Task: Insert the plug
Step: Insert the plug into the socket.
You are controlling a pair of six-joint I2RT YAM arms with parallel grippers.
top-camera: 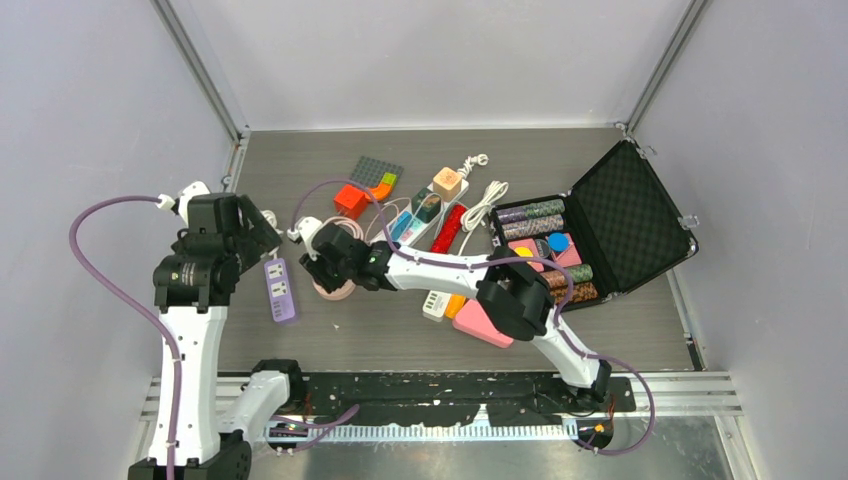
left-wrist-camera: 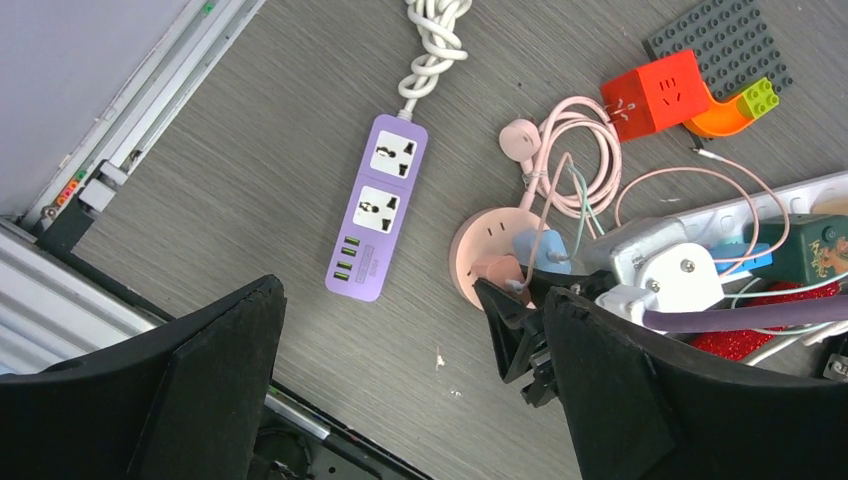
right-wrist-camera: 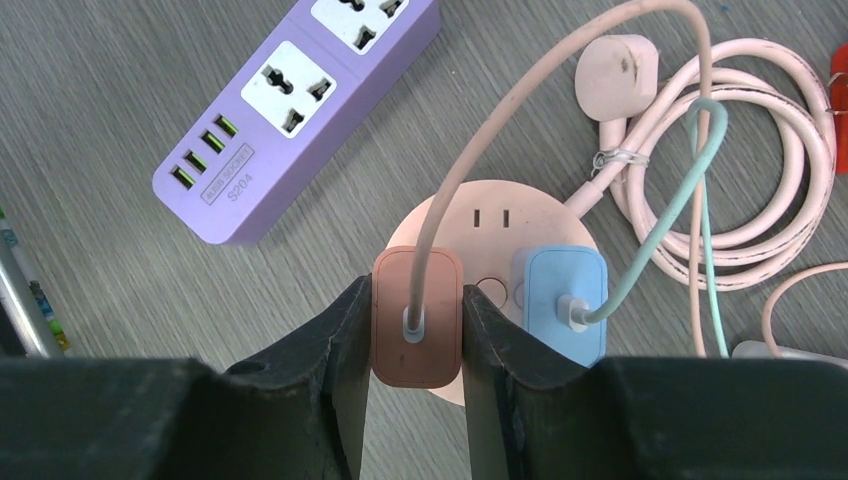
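A brownish-pink plug (right-wrist-camera: 417,318) with a pink cable stands on the round pink socket (right-wrist-camera: 500,215), and my right gripper (right-wrist-camera: 417,335) is shut on its two sides. Beside it, a blue plug (right-wrist-camera: 560,300) sits in the same socket. In the top view the right gripper (top-camera: 335,262) hangs over the round socket (top-camera: 333,290). My left gripper (left-wrist-camera: 412,300) is open and holds nothing, high above the table near the purple power strip (left-wrist-camera: 380,205). The left wrist view also shows the round socket (left-wrist-camera: 478,240) and the plug (left-wrist-camera: 495,270).
The purple power strip (top-camera: 280,290) lies left of the socket. A coiled pink cable (left-wrist-camera: 580,160), a red block (top-camera: 350,200), a white power strip (top-camera: 430,225) and other small items crowd the middle. An open black case (top-camera: 610,225) of chips sits at the right.
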